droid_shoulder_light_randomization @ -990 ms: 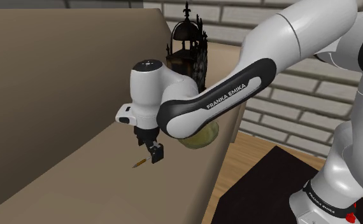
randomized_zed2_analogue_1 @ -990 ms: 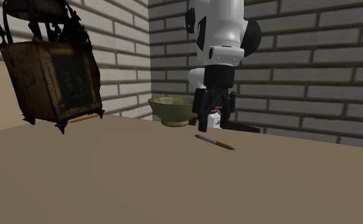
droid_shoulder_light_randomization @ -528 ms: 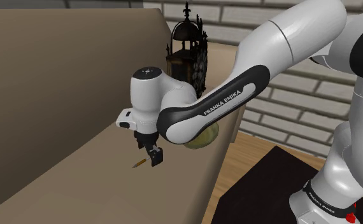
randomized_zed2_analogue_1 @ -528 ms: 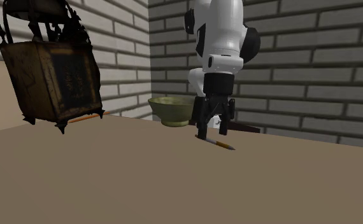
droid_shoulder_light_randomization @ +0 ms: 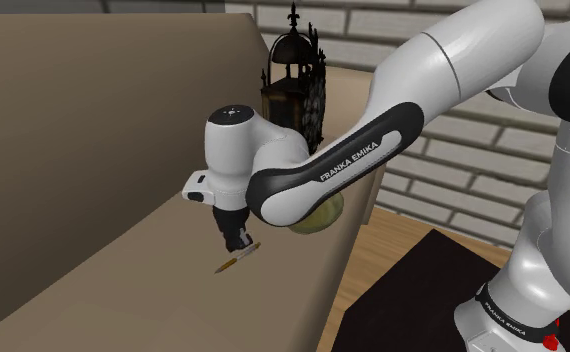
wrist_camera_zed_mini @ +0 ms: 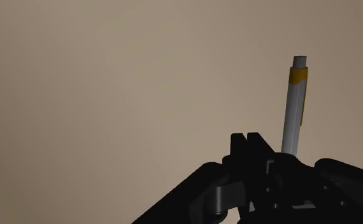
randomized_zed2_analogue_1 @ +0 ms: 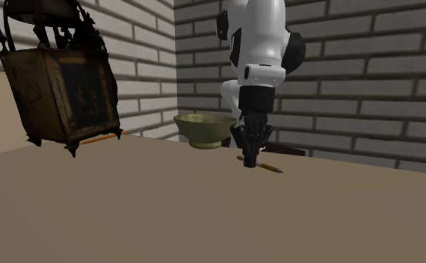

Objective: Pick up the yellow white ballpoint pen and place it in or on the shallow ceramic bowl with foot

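Observation:
The pen [wrist_camera_zed_mini: 295,105], white with yellow bands, lies flat on the tan tabletop [droid_shoulder_light_randomization: 93,150]. My black gripper [wrist_camera_zed_mini: 250,141] is down at the table with its two fingers pressed together and nothing between them. The pen lies just beside the fingers, apart from the gap. In the shoulder view the gripper [droid_shoulder_light_randomization: 240,242] stands over the pen [droid_shoulder_light_randomization: 235,259], which pokes out on both sides. The second exterior view has the gripper [randomized_zed2_analogue_1: 250,160] tip at the pen [randomized_zed2_analogue_1: 270,167]. The greenish footed bowl [randomized_zed2_analogue_1: 202,128] stands behind it; the forearm partly hides the bowl [droid_shoulder_light_randomization: 323,214].
A dark ornate lantern-like cage [droid_shoulder_light_randomization: 295,80] stands at the table's far end, large in the second exterior view [randomized_zed2_analogue_1: 58,82]. An orange stick [randomized_zed2_analogue_1: 99,138] lies behind it. The table edge [droid_shoulder_light_randomization: 348,250] drops off near the stand. Brick walls [randomized_zed2_analogue_1: 353,67] surround the corner.
The gripper came down onto the table and its fingers went from wide apart to shut. The pen shifted and turned a little on the tabletop.

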Robot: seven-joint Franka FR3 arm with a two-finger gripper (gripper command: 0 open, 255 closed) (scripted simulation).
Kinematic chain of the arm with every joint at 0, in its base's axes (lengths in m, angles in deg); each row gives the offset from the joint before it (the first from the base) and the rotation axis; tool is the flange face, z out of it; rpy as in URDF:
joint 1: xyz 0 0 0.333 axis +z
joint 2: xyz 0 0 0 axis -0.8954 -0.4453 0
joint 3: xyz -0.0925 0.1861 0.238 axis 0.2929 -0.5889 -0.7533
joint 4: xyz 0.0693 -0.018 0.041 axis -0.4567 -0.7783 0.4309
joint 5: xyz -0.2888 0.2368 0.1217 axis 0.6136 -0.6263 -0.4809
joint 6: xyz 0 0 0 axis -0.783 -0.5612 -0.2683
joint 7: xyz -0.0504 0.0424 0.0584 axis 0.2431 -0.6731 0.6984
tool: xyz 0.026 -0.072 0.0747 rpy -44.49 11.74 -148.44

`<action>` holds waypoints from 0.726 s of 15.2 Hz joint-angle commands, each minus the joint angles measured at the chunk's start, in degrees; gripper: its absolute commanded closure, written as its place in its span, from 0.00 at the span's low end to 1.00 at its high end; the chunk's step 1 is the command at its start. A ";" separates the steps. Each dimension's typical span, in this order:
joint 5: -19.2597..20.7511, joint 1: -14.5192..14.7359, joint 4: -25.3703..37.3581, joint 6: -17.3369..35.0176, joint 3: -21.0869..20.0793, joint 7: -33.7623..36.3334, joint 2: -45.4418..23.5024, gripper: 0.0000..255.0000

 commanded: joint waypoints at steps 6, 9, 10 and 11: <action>0.00 0.00 0.00 0.00 0.00 0.00 0.00 0.00; -9.73 -6.23 -0.43 -7.34 -2.75 -12.80 2.94 0.00; -12.39 -7.98 0.03 -10.39 -3.17 -16.61 3.53 0.00; -14.67 -9.65 0.77 -13.67 -3.45 -20.14 3.89 0.00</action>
